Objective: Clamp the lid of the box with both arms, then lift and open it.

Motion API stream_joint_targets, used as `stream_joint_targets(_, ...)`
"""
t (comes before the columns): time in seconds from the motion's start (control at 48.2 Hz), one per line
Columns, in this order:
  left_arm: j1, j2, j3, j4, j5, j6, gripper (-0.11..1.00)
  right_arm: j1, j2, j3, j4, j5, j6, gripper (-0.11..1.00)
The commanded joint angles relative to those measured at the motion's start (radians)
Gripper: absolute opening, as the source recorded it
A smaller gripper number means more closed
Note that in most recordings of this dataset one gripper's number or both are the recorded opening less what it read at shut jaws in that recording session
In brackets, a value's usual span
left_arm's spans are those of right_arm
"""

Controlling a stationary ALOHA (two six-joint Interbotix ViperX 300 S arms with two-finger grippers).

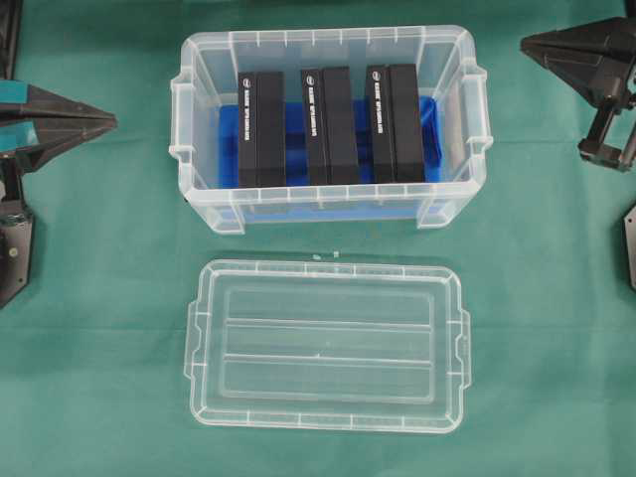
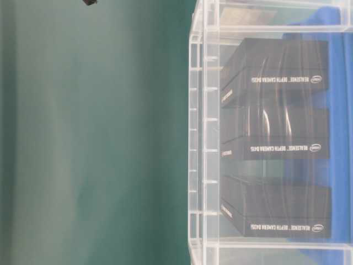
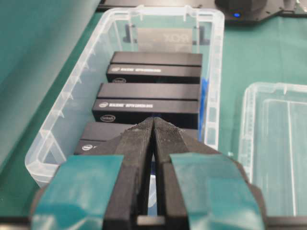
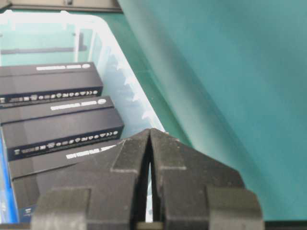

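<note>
The clear box stands uncovered at the back middle of the green cloth, with a blue liner and three black blocks inside. Its flat clear lid lies on the cloth just in front of it, apart from it. My left gripper hovers left of the box, shut and holding nothing; the left wrist view has its tips meeting over the box's near end, with the lid to the right. My right gripper sits off the box's back right corner, shut and empty, tips beside the box wall.
Green cloth covers the table on all sides. Arm parts stand at the left edge and right edge. A dark base with a blue light lies beyond the box. The table-level view shows the box side.
</note>
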Motion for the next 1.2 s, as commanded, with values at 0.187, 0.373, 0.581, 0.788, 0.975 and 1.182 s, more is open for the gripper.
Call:
stream_joint_targets(0.187, 0.003, 0.005, -0.014, -0.002, -0.005, -0.002, 0.01, 0.002, -0.002, -0.014, 0.002, -0.005, -0.002, 0.0)
stream_joint_targets(0.373, 0.0, 0.003, -0.014, -0.002, -0.005, -0.003, 0.01, 0.002, -0.002, -0.014, 0.002, -0.005, -0.002, 0.0)
stream_joint_targets(0.581, 0.003, 0.005, -0.014, -0.002, -0.011, -0.012, 0.01, 0.002, -0.002, -0.014, 0.002, -0.005, -0.002, 0.0)
stream_joint_targets(0.788, 0.003, 0.005, -0.017, -0.002, -0.011, -0.04, 0.01, 0.002, -0.002, -0.014, 0.003, -0.005, 0.0, 0.0)
stream_joint_targets(0.975, 0.0, 0.005, -0.015, -0.002, -0.011, -0.058, 0.01, 0.002, -0.002, -0.014, 0.006, -0.005, 0.0, 0.0)
stream_joint_targets(1.182, 0.0, 0.005, -0.015, -0.002, -0.011, -0.058, 0.01, 0.002, -0.002, -0.014, 0.011, -0.002, 0.0, 0.0)
